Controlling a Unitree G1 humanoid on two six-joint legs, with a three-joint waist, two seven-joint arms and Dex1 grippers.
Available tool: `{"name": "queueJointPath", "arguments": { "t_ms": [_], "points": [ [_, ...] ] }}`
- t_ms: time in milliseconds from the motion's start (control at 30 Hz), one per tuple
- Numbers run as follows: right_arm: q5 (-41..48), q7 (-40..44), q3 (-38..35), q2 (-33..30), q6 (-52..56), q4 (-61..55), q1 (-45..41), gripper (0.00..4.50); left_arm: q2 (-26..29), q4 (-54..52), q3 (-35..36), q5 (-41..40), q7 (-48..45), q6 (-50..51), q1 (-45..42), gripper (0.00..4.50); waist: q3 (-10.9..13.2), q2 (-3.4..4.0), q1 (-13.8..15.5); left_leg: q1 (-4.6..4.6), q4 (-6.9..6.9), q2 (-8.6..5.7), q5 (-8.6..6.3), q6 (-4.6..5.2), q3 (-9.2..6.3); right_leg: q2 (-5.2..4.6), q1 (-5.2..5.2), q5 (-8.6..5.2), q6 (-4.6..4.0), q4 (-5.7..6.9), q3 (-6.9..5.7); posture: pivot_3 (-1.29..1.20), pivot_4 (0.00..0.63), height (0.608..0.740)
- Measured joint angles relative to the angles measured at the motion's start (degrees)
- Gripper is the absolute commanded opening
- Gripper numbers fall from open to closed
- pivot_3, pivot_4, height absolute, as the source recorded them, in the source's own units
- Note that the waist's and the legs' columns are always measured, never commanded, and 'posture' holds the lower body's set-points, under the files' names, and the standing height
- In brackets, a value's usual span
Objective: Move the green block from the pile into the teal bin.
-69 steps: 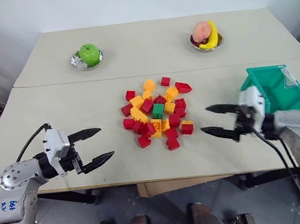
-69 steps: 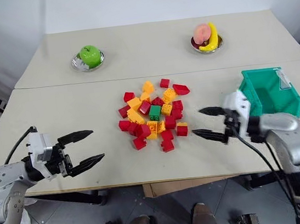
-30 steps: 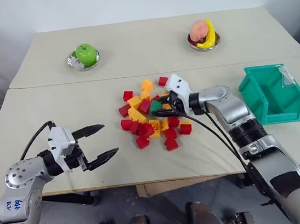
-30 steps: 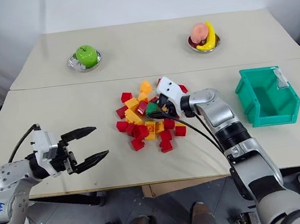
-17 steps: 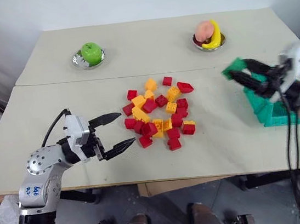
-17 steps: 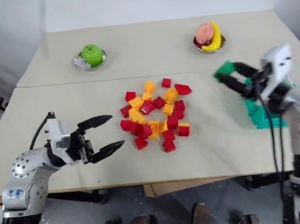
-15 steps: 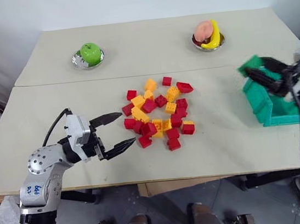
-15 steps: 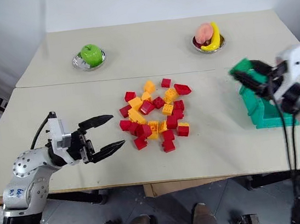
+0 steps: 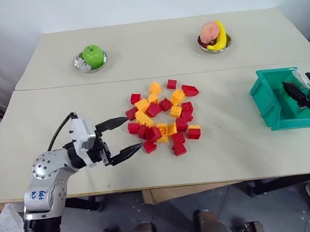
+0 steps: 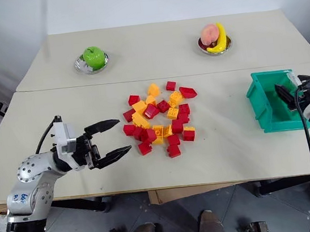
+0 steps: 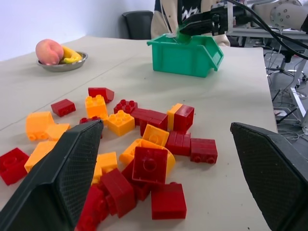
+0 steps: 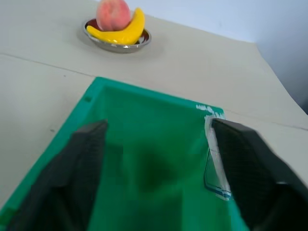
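Observation:
The teal bin (image 9: 263, 102) stands at the table's right edge. My right gripper (image 9: 297, 90) hovers over it, open, with its fingers (image 12: 82, 163) spread wide above the bin's rim (image 12: 144, 91). Between them, low inside the bin, lies a blurred darker green patch (image 12: 151, 168) that looks like the green block; nothing grips it. The pile (image 9: 164, 117) of red, orange and yellow bricks lies mid-table. My left gripper (image 9: 121, 137) stands open just left of the pile (image 11: 139, 144), a little above the table, holding nothing.
A green apple in a metal dish (image 9: 93, 55) sits at the back left. A peach and banana in a dish (image 9: 212, 33) sit at the back right. A seam (image 9: 82, 84) runs across the table behind the pile. Beyond the bin a person (image 11: 178, 9) stands.
My right gripper left the pile shut on the green block, swung right to above the teal bin and opened. The left gripper edged slightly toward the pile.

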Motion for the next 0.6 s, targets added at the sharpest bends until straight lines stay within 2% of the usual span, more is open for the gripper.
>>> {"name": "queueJointPath", "arguments": {
  "t_ms": [100,233,400,600],
  "points": [
    [1.6,2.4,-0.1,0.1,-3.5,-0.3,-0.1,4.47,0.2,0.2,1.3,0.2,0.5,-0.3,0.8,4.50,0.0,0.00,0.0,0.00,0.00,0.01,0.00,0.00,0.00,0.00,0.00,0.00,0.00,-0.02,0.00,0.00,0.150,0.740],
    [8.6,11.9,1.0,2.7,-6.3,-8.6,1.8,4.47,0.3,0.4,2.5,0.6,2.1,-0.8,0.9,4.50,0.0,0.00,0.0,0.02,0.00,0.05,0.00,0.00,-0.05,0.04,0.05,0.01,0.01,-0.04,-0.03,0.00,0.150,0.740],
    [11.0,21.0,12.6,4.0,-5.0,-20.3,8.6,4.47,0.7,4.4,3.6,4.5,4.9,-4.1,0.2,4.50,0.0,0.00,0.2,0.01,0.02,0.02,-0.01,0.01,-0.10,0.04,0.07,0.01,0.02,-0.05,-0.03,0.00,0.150,0.740],
    [8.7,22.6,19.4,6.9,-7.7,-26.8,16.3,4.47,3.0,5.5,6.6,5.7,6.6,-4.1,3.6,4.50,0.0,-0.01,0.3,0.02,-0.04,0.03,-0.02,0.01,-0.18,0.05,0.07,0.01,0.01,-0.06,-0.06,0.00,0.150,0.740]
  ]
}}
